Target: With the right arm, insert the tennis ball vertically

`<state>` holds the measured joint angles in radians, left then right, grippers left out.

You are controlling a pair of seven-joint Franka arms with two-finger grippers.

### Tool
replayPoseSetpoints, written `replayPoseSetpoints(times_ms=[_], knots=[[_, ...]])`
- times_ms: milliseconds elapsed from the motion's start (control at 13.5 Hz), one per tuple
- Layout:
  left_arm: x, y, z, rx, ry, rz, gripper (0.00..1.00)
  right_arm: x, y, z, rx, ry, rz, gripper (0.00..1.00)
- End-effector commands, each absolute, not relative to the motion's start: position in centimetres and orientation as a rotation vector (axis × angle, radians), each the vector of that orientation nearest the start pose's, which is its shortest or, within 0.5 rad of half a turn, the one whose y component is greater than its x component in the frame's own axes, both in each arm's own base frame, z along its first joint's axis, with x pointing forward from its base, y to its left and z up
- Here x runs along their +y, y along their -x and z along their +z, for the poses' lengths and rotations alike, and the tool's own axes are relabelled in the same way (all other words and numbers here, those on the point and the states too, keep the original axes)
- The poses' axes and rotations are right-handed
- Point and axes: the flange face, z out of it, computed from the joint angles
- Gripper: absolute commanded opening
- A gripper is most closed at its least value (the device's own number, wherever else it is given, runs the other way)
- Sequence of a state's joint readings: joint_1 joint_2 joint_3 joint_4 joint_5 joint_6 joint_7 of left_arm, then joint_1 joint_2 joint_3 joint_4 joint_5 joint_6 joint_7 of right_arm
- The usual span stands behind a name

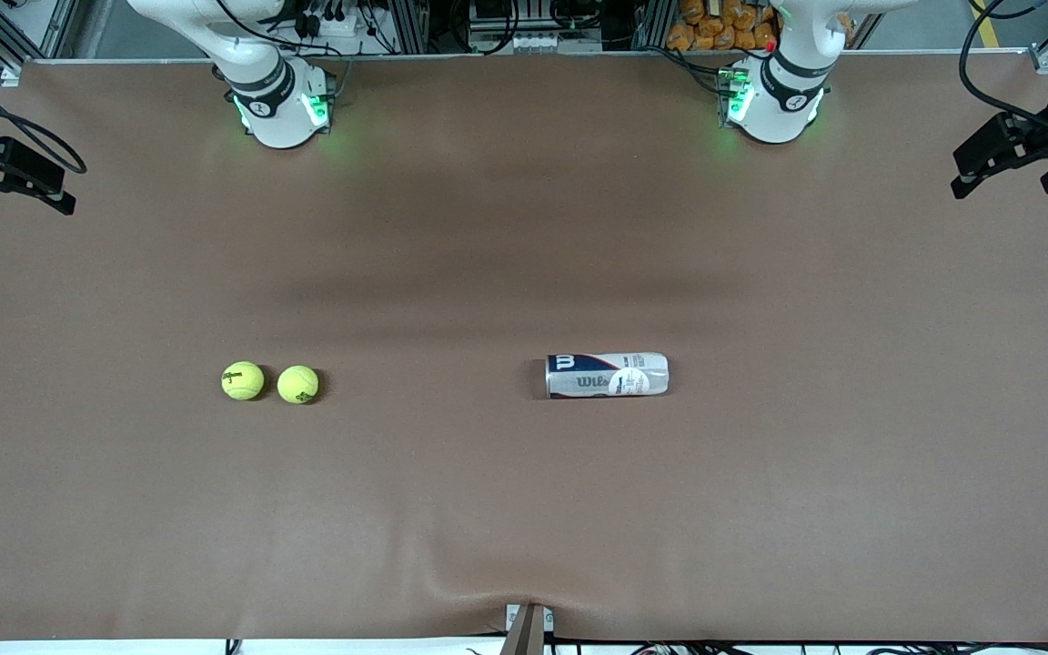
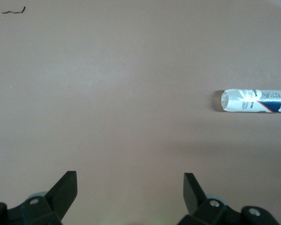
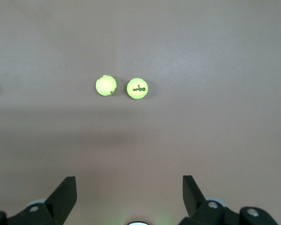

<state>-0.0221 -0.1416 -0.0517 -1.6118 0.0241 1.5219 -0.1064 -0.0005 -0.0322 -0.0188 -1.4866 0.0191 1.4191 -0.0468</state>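
Nothing is done yet: both balls (image 1: 243, 380) (image 1: 297, 384) lie on the counter (image 1: 524, 509) at nine o'clock from the can (image 1: 607, 375), which lies on its side, while the right gripper (image 3: 129, 193) over its end and the left gripper (image 2: 130, 191) over its own end both wait with fingers apart and empty.

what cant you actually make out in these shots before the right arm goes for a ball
- Tennis ball can, front view: it lies on its side, so whether its mouth is open or capped cannot be told.
- Same can, left wrist view: one end is cut off by the picture's edge.
- Right end effector and left end effector, front view: both sit at the picture's edges, partly cut off.
- Two tennis balls, front view: print too small to read.
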Motion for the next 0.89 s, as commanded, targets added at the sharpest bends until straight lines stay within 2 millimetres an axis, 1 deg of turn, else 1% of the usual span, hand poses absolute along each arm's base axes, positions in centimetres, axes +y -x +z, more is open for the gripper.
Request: replayPoseSetpoints(times_ms=[0,148,223,371,445,520,594,816], knots=[[-3.7,-50.2,68.0,-0.054,3.116,-0.039,1.0,-0.9,-51.9,67.1,-0.047,3.107,0.051,1.0],[-3.7,-50.2,68.1,-0.057,3.114,-0.03,1.0,-0.8,-51.9,67.0,-0.052,3.107,0.053,1.0],[-3.6,-50.8,67.5,-0.057,3.111,-0.011,1.0,-0.8,-51.9,67.0,-0.052,3.108,0.053,1.0],[-3.6,-50.9,68.2,-0.059,3.119,-0.029,1.0,-0.9,-51.9,67.0,-0.049,3.108,0.053,1.0],[-3.1,-51.0,68.1,-0.063,3.125,-0.023,1.0,-1.0,-51.9,67.0,-0.047,3.107,0.055,1.0],[-3.2,-51.1,68.0,-0.039,3.125,-0.021,1.0,-1.0,-51.9,67.0,-0.047,3.108,0.055,1.0],[-3.9,-51.1,67.9,-0.02,3.125,-0.019,1.0,-1.0,-52.0,66.9,-0.05,3.107,0.06,1.0],[-4.9,-51.8,66.6,0.047,3.108,0.02,1.0,-1.0,-51.9,66.8,-0.052,3.106,0.069,1.0]])
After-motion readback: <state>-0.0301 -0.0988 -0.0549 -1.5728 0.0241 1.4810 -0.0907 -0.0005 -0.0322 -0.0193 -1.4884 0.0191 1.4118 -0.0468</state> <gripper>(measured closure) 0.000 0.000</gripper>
